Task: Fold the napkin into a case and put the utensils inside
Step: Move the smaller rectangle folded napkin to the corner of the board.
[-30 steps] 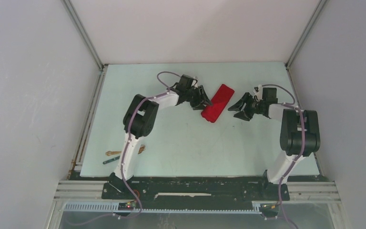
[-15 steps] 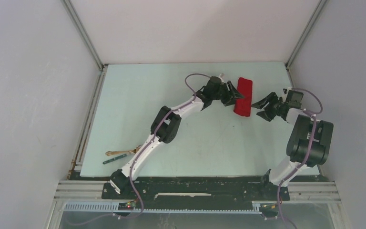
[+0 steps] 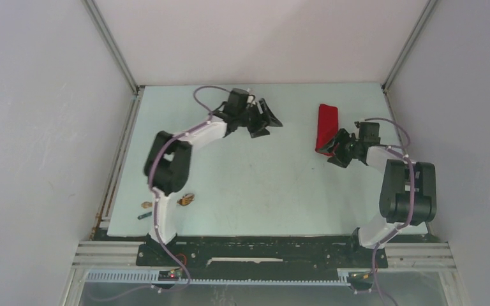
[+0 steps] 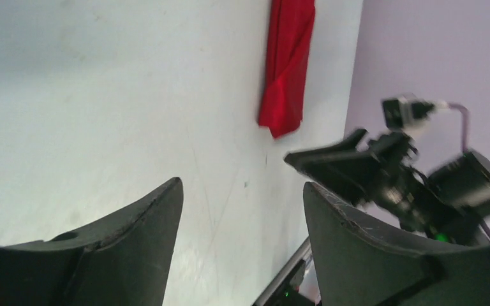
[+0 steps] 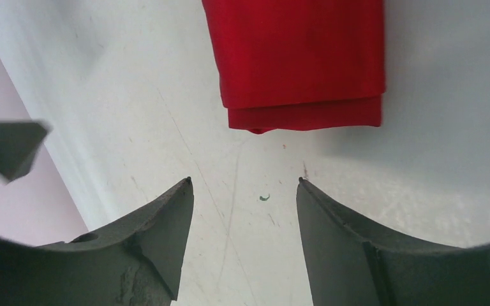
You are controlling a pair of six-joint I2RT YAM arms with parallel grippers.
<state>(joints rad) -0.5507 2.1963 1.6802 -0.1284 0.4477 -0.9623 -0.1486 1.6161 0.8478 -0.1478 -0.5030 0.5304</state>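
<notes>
The napkin is folded into a narrow red case (image 3: 326, 126) lying at the back right of the table, also seen in the left wrist view (image 4: 287, 70) and the right wrist view (image 5: 300, 57). My right gripper (image 3: 335, 152) (image 5: 244, 181) is open just short of the case's near end, with nothing between its fingers. My left gripper (image 3: 269, 125) (image 4: 242, 185) is open and empty, well to the left of the case. The wooden fork (image 3: 186, 199) and the teal utensil (image 3: 143, 216) lie at the near left, partly hidden by my left arm.
The enclosure's side wall and frame rail (image 3: 400, 95) run close behind the case and my right arm. My left arm's lower link (image 3: 161, 210) stands over the utensils near the table's front left edge.
The case slid from the table's middle to the back right. My left gripper has let go, opened wider and swung back left. My right gripper has closed in on the case's near end.
</notes>
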